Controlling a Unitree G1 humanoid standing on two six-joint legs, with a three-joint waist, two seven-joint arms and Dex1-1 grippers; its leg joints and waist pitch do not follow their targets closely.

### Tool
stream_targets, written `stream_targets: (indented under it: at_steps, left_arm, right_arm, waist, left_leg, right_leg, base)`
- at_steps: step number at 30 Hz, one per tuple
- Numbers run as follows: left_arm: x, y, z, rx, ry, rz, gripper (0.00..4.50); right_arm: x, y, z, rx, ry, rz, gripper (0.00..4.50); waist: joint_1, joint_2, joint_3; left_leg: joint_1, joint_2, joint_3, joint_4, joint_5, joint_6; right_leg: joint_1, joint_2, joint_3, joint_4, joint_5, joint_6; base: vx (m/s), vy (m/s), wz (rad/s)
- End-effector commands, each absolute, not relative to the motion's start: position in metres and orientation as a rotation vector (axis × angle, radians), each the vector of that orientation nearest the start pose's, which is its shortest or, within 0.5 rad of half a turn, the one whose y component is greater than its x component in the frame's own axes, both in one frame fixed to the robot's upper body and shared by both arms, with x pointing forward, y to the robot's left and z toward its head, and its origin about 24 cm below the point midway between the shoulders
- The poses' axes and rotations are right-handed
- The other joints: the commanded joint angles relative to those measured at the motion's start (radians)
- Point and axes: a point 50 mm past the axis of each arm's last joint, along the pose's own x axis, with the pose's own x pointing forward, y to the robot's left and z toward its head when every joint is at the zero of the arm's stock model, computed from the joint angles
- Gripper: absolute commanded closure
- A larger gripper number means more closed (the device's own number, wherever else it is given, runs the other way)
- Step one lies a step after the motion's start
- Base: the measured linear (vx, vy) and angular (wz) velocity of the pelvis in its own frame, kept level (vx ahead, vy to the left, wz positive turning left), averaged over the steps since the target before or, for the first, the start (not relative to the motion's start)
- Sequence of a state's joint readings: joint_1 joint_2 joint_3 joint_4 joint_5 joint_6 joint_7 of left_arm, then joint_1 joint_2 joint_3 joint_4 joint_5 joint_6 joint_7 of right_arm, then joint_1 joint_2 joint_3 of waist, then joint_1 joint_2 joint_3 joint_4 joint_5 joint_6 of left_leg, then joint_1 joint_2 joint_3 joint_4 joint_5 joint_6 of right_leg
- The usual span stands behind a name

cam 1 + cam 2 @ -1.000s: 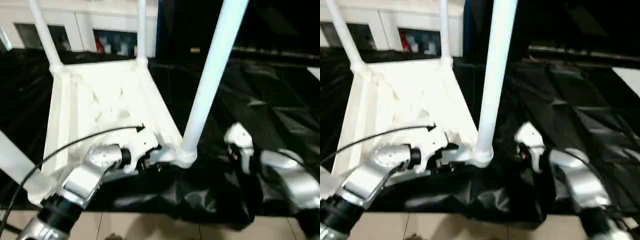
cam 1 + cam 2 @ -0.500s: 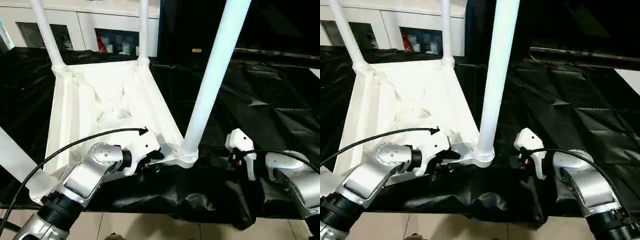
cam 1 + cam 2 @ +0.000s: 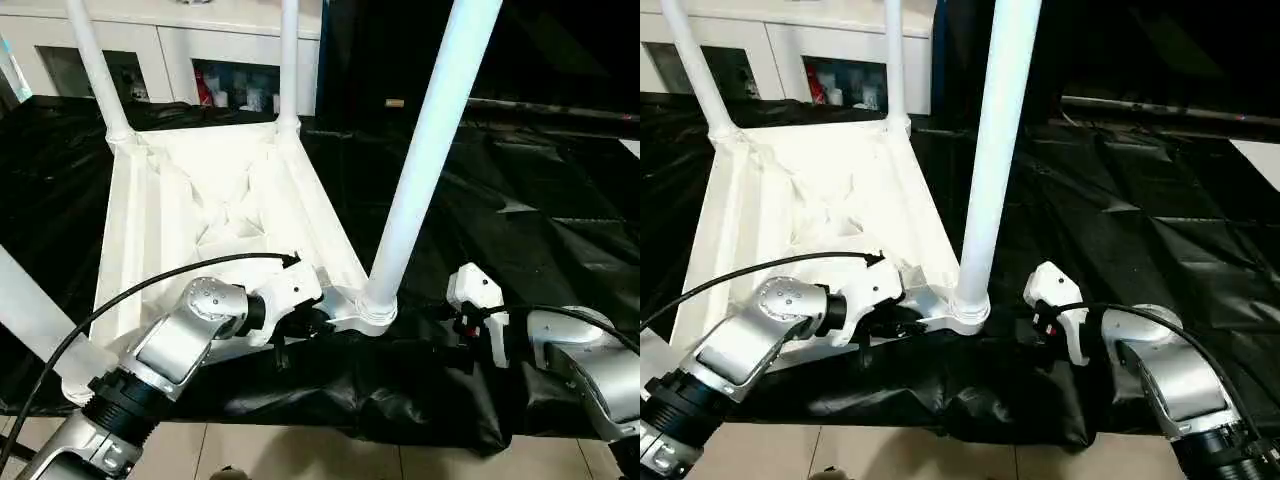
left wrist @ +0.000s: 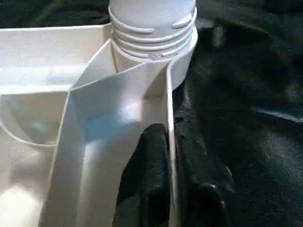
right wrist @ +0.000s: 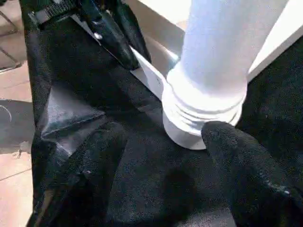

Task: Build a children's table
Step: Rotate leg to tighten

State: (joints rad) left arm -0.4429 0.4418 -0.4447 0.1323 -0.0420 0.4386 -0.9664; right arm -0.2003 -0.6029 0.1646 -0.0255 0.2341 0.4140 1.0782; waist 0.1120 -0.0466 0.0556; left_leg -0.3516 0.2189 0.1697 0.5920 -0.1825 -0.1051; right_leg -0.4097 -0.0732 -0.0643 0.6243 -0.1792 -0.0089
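Children's table of white ribbed plastic (image 3: 215,200) lies upside down on the black-sheeted worktop (image 3: 560,200), white tubular legs (image 3: 430,150) sticking up from the corner sockets. Left tool (image 4: 173,189) is pinched onto the thin near rim wall beside the closest leg. Right tool (image 5: 161,189) hangs spread wide, just short of that leg's socket.

We see silver forearms with black ribbed wrist collars, white pincer housings, black fingers (image 5: 246,189), and a thin black cable (image 3: 150,288) looping over our left arm (image 3: 170,350).
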Motion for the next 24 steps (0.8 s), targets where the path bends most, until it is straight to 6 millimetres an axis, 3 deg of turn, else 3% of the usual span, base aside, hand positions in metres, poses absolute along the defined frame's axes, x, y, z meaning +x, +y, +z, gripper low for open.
stream_targets:
  at_steps: [1,7,11,15,20,24]
  left_arm:
    - [0.286,0.115,0.052,0.483,0.536,-1.21,4.42]
    - [0.287,0.116,0.051,0.459,0.533,-1.214,4.5]
    - [0.285,0.114,0.055,0.388,0.481,-1.284,4.5]
    - [0.284,0.114,0.058,0.357,0.44,-1.331,4.5]
    - [0.288,0.118,0.055,0.382,0.459,-1.318,4.5]
    - [0.291,0.12,0.055,0.383,0.458,-1.316,4.5]
  right_arm:
    - [0.253,-0.184,0.069,-0.24,0.456,1.15,1.36]
    - [0.259,-0.181,0.071,-0.178,0.435,1.118,1.03]
    - [0.268,-0.174,0.066,-0.242,0.407,1.072,0.61]
    - [0.279,-0.165,0.064,-0.253,0.352,1.02,0.61]
    - [0.285,-0.159,0.065,-0.216,0.343,1.025,0.61]
    - [0.286,-0.155,0.06,-0.224,0.351,1.072,0.61]
  waist:
    - [0.004,0.001,-0.054]
    - [0.003,0.0,-0.057]
    - [0.003,-0.004,-0.055]
    - [0.001,-0.004,-0.058]
    - [0.001,0.0,-0.06]
    - [0.002,-0.002,-0.058]
  left_leg:
    - [-0.001,0.007,-0.002,-0.075,-0.279,0.019]
    - [0.0,0.006,-0.002,-0.074,-0.278,0.018]
    - [-0.001,0.005,-0.001,-0.074,-0.272,0.015]
    - [0.0,0.005,0.0,-0.074,-0.263,0.01]
    - [-0.002,0.007,0.0,-0.077,-0.245,0.009]
    - [0.0,0.006,0.002,-0.075,-0.258,0.01]
  right_leg:
    - [0.045,-0.057,0.038,-0.105,-0.44,-0.09]
    - [0.044,-0.056,0.038,-0.105,-0.444,-0.088]
    - [0.041,-0.059,0.037,-0.107,-0.455,-0.087]
    - [0.04,-0.059,0.038,-0.104,-0.453,-0.088]
    - [0.046,-0.057,0.04,-0.092,-0.362,-0.116]
    - [0.045,-0.06,0.041,-0.098,-0.4,-0.111]
  base:
    - [0.0,0.0,0.0]
    - [0.0,0.0,0.0]
    - [0.0,0.0,0.0]
    - [0.0,0.0,0.0]
    - [0.0,0.0,0.0]
    - [0.0,0.0,0.0]
